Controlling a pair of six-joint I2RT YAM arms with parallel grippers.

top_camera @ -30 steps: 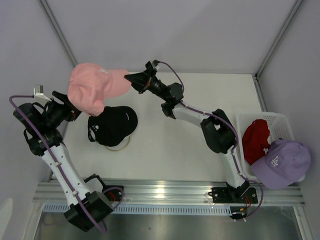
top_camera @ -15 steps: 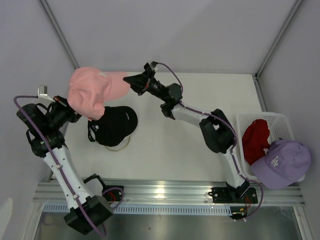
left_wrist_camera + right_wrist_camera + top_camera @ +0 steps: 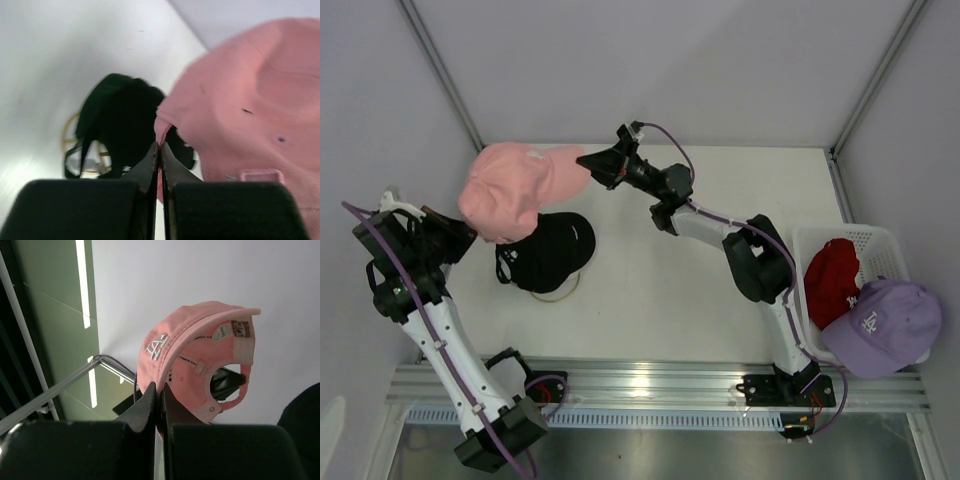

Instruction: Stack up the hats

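A pink hat [image 3: 515, 188] hangs in the air just above and behind a black hat [image 3: 548, 250] that sits on a gold wire stand [image 3: 558, 292]. My right gripper [image 3: 592, 163] is shut on the pink hat's brim edge [image 3: 200, 355]. My left gripper [image 3: 468, 230] is shut on the pink hat's rear edge [image 3: 250, 100], with pink fabric pinched at its tips [image 3: 160, 145]. In the left wrist view the black hat [image 3: 125, 120] lies below. A red hat [image 3: 830, 280] and a lavender hat [image 3: 880, 325] with a white logo rest in and on the basket.
A white mesh basket [image 3: 868, 240] stands at the table's right edge. Grey walls close in the left, back and right sides. A metal rail runs along the near edge by the arm bases.
My left gripper has shut on the pink hat's rear edge and its arm has drawn back to the left. The pink hat has shifted slightly right, over the black hat.
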